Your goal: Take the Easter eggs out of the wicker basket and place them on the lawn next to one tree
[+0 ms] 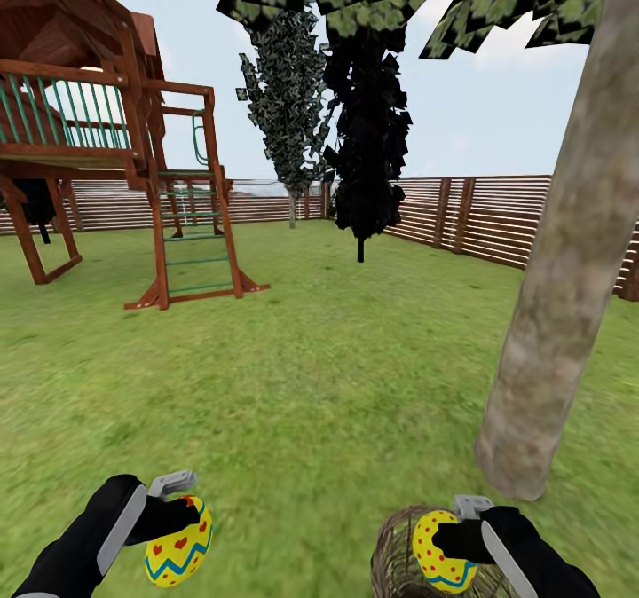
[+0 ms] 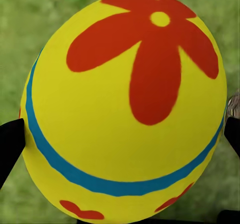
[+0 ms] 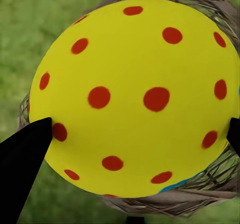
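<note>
My left gripper (image 1: 182,527) is shut on a yellow Easter egg (image 1: 179,546) with red hearts and a blue zigzag, held above the lawn (image 1: 302,385) at the head view's lower left. The left wrist view has that egg (image 2: 125,109) close up, with a red flower and a blue band. My right gripper (image 1: 448,540) is shut on a red-dotted yellow egg (image 1: 441,552), held just over the wicker basket (image 1: 399,562). In the right wrist view the dotted egg (image 3: 135,97) hides most of the basket (image 3: 212,176). A thick grey-brown tree (image 1: 559,296) stands just beyond the basket.
A wooden playhouse (image 1: 98,119) with a ladder stands at the far left. A black-leaved thin tree (image 1: 364,128) and a dark tree (image 1: 288,110) stand mid-lawn farther off. A brown slatted fence (image 1: 479,212) closes the back and right.
</note>
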Motion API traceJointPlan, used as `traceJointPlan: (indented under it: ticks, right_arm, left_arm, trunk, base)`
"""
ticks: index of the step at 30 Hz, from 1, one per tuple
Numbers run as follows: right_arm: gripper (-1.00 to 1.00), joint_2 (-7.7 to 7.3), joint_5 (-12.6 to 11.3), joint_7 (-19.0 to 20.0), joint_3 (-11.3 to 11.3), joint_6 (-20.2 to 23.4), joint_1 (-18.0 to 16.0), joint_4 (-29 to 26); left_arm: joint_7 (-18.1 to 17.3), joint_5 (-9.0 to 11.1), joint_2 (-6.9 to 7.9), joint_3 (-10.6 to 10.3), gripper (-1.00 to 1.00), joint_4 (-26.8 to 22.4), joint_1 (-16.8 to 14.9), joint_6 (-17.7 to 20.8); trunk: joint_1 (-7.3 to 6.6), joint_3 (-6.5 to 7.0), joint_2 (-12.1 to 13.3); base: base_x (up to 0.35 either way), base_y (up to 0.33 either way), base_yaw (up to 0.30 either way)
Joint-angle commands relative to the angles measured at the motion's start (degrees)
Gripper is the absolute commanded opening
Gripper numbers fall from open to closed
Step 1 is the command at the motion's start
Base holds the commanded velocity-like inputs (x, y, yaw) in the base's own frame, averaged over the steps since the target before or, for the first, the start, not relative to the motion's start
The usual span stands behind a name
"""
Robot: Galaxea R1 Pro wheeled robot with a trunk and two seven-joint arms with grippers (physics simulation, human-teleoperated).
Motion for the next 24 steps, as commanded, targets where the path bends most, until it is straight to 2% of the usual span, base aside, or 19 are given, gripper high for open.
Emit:
traceJointPlan:
  ticks: [1,4,12,15,24]
  right_arm:
    - [-1.0,-0.06,0.3,0.3,0.1,0.2,0.0,-0.1]
    - [-1.0,-0.05,0.2,0.3,0.1,0.2,0.0,0.0]
    - [-1.0,0.03,0.2,0.3,0.1,0.2,0.0,0.0]
    - [-1.0,0.03,0.2,0.3,0.1,0.2,0.0,0.0]
    - [-1.0,0.03,0.2,0.3,0.1,0.2,0.0,0.0]
  left_arm:
    - [0.1,0.3,0.01,0.1,-1.0,0.0,0.0,0.2]
    - [0.1,0.4,0.01,0.1,-1.0,0.8,0.0,0.1]
    - [0.1,0.3,-0.66,0.1,-1.0,1.1,0.0,0.1]
    - [0.0,0.5,-0.49,0.3,-1.0,1.0,0.0,0.1]
    - [0.1,0.4,-0.48,0.2,-1.0,1.1,0.0,-0.5]
  trunk:
    - [0.0,-0.07,0.0]
    - [0.0,-0.07,0.0]
    - [0.0,-0.07,0.0]
    - [0.0,-0.07,0.0]
    - [0.0,-0.07,0.0]
  base:
    - [0.0,0.0,0.0]
    - [-0.091,0.0,0.0]
    - [-0.313,-0.079,0.0]
    - [-0.072,-0.043,0.0]
    - [-0.002,-0.298,0.0]
